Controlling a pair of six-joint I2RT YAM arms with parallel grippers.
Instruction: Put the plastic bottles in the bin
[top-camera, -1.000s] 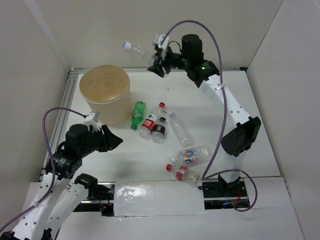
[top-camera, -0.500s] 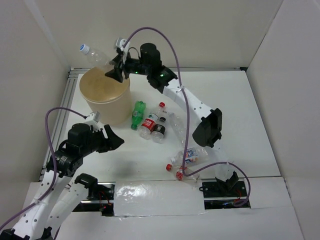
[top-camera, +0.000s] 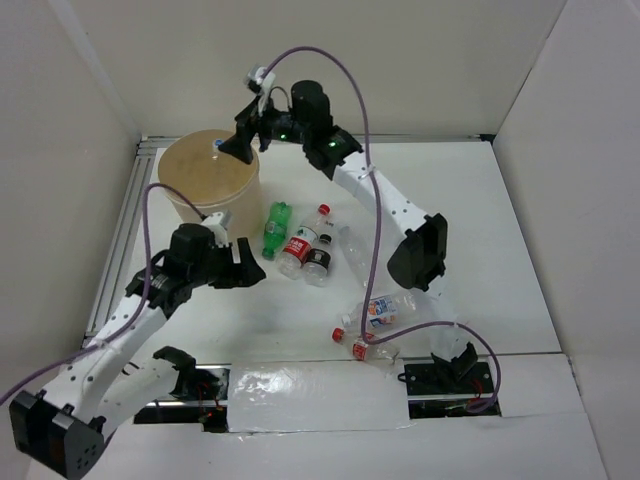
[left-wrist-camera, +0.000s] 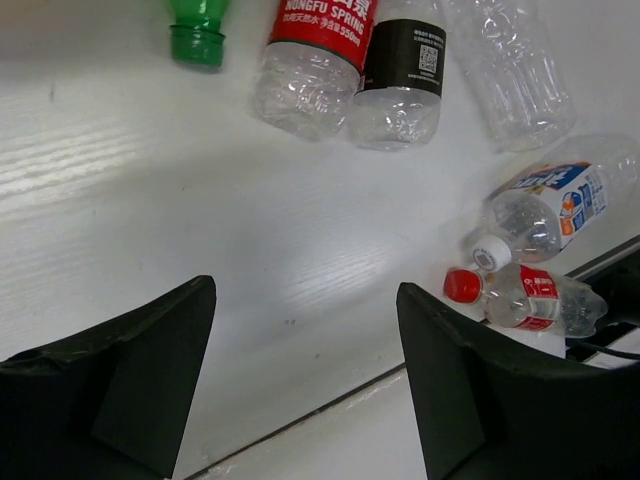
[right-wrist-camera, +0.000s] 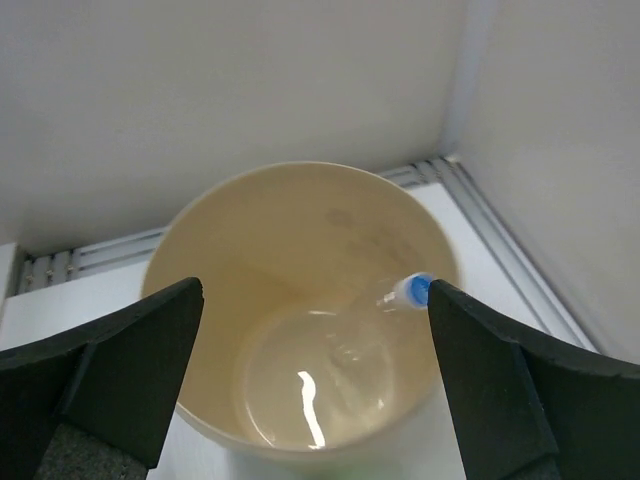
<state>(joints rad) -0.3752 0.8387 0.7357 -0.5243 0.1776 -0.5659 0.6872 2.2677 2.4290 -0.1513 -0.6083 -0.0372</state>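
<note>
The tan bin (top-camera: 222, 222) stands at the back left. My right gripper (top-camera: 243, 143) hangs open just above its rim. In the right wrist view a clear blue-capped bottle (right-wrist-camera: 412, 291) lies inside the bin (right-wrist-camera: 300, 225), free of the open right gripper (right-wrist-camera: 315, 300). Several bottles lie on the table: green (top-camera: 274, 228), red-labelled (top-camera: 300, 242), dark-labelled (top-camera: 320, 255), plain clear (top-camera: 358, 257), blue-white (top-camera: 385, 310) and a small red-capped one (top-camera: 365, 347). My left gripper (top-camera: 245, 272) is open and empty, left of them. The left gripper (left-wrist-camera: 305, 330) sees these bottles ahead, the red-capped one (left-wrist-camera: 520, 298) nearest its right finger.
White walls close in the table on three sides. A metal rail (top-camera: 125, 225) runs along the left edge beside the bin. A crumpled clear plastic sheet (top-camera: 315, 397) lies at the near edge between the arm bases.
My right arm swung left with the clear bottle to above the bin, opened, and the bottle dropped inside. My left gripper opened and moved right toward the bottles.
</note>
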